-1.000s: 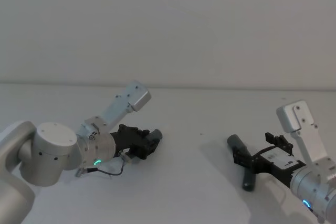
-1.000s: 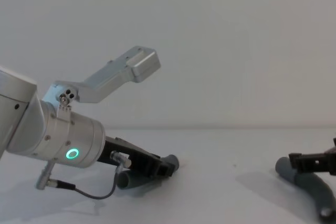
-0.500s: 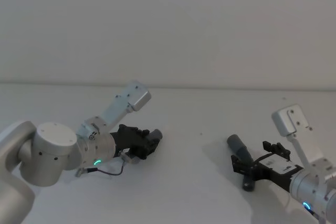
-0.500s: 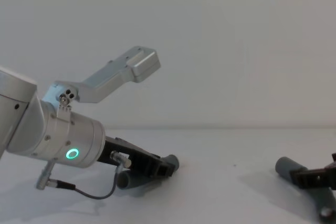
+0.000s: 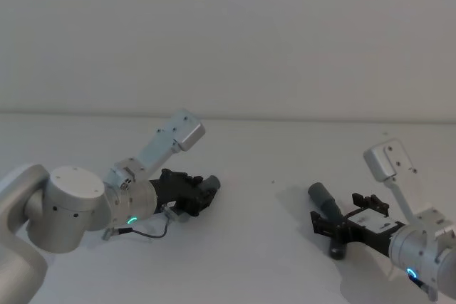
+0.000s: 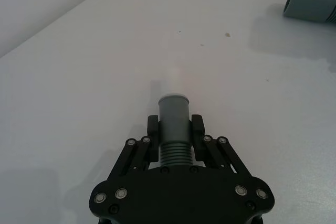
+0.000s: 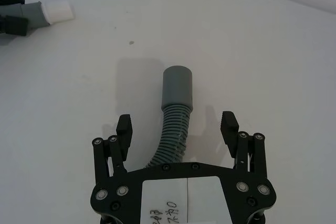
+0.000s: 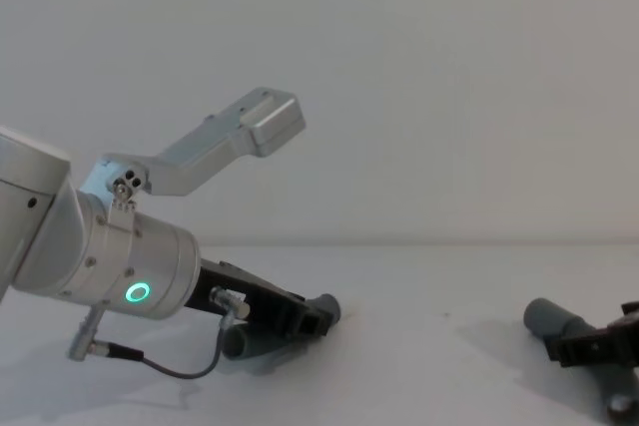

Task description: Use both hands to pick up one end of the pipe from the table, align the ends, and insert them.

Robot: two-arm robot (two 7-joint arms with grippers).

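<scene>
The fingers (image 6: 152, 128) of the left gripper (image 6: 174, 127) are clamped on the smooth cuff of the white-tipped hose piece (image 6: 175, 153), just ahead of its ribbed part. This piece sits at 8 o'clock in the head view, low over the table (image 5: 256, 254).

The fingers of the right gripper (image 7: 177, 125) are spread wide and straddle the second hose piece (image 7: 170, 139) at 4 o'clock without touching it. Its cuff (image 7: 177, 88) lies ahead of them.

Assessment: one grasp is made. The second grasp, the lift, the alignment and the insertion are outstanding.

Clearance: the two cuffs are well apart, with bare table between them. Ample room towards 12 o'clock.
</scene>
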